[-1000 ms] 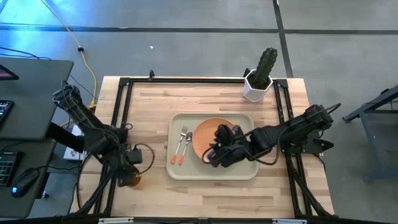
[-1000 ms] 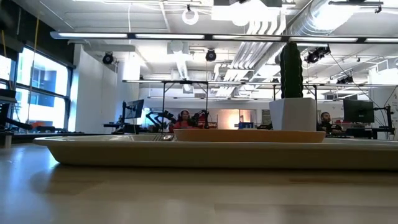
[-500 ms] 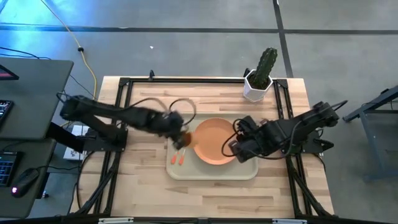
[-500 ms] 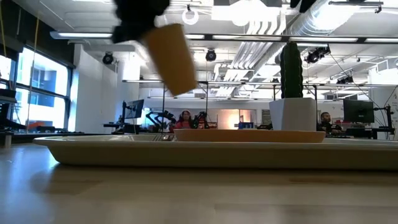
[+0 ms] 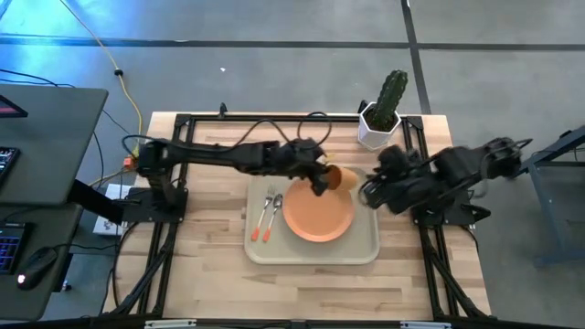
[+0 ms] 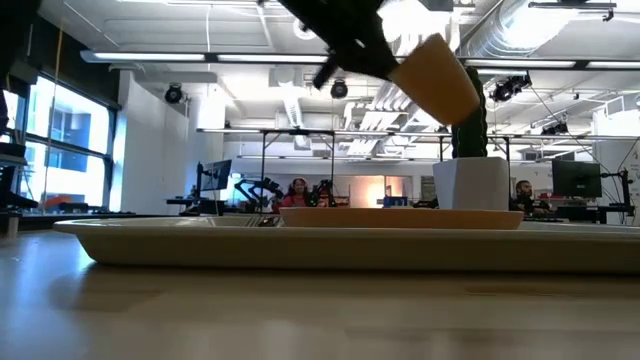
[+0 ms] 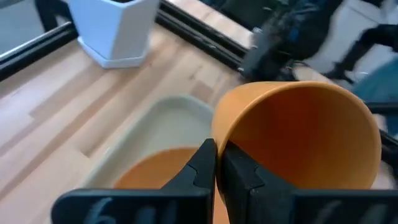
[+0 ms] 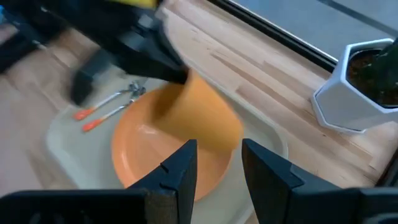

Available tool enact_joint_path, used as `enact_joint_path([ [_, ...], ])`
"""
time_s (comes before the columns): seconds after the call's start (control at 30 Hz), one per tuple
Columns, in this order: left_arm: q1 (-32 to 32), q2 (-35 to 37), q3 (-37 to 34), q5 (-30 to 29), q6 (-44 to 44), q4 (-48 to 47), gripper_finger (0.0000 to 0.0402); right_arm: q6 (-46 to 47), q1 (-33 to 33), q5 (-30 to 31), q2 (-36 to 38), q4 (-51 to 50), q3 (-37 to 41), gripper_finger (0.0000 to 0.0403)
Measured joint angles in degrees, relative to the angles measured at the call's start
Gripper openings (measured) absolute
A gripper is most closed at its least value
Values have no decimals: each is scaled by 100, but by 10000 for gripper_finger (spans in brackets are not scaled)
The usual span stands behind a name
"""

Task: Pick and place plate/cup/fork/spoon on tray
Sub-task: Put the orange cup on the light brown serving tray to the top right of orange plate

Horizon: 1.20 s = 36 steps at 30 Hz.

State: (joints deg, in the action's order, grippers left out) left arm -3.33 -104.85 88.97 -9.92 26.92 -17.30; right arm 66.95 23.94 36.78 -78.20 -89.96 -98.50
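My left gripper (image 5: 322,180) is shut on the orange-yellow cup (image 5: 336,176) and holds it in the air over the far right part of the beige tray (image 5: 367,258). The cup also shows in the low view (image 6: 435,80). The orange plate (image 5: 317,213) lies flat in the tray. The fork and spoon (image 5: 270,216) lie side by side in the tray's left part, orange handles toward the near edge. My right gripper (image 5: 369,192) is open and empty at the tray's right rim, close to the cup. My left gripper pinches the cup's wall at its rim (image 7: 217,142), one finger inside the cup and one outside. The fingers come slanting from the table's left. The cup is lifted clear above the tray and tilted, its bottom (image 6: 462,100) pointing down and away from the gripper.
A white pot with a green cactus (image 5: 379,123) stands at the table's far right corner, just beyond both grippers. Black frame rails run along the table's left, right and far edges. Bare wood lies in front of the tray.
My left gripper has carried the cup from the table's near left corner up and across the tray to its far right part, tipping the cup on the way. My right gripper has drawn back from over the plate toward the table's right edge.
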Motion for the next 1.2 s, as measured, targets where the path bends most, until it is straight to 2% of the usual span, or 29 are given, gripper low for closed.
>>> enact_joint_path([
  [0.17, -175, -914, 643, -534, -12, 428, 4, -102, -176, -23, 555, -6, 0, 119],
  [0.3, -357, -1579, 1260, -569, 28, 450, 4, -127, -440, -26, 696, -8, 0, 119],
  [0.4, -476, -2030, 1812, -525, 112, 5, 4, -202, -721, -156, 695, -4, 0, 119],
  [0.53, -592, -2559, 2608, -57, -43, -764, 4, -415, -1098, -536, 638, -2, 2, 119],
  [0.7, -645, -2953, 3359, 627, -497, -1545, 5, -687, -1503, -589, 631, -4, 2, 119],
  [0.8, -645, -2983, 3515, 673, -743, -1768, 5, -828, -1742, -622, 631, -4, 2, 119],
  [1.0, -733, -3051, 3528, 350, -955, -1683, 6, -1046, -2106, -867, 626, -5, 2, 119],
  [1.2, -852, -3214, 3515, 864, -860, -1764, 7, -1059, -2247, -986, 626, -6, 2, 119],
])
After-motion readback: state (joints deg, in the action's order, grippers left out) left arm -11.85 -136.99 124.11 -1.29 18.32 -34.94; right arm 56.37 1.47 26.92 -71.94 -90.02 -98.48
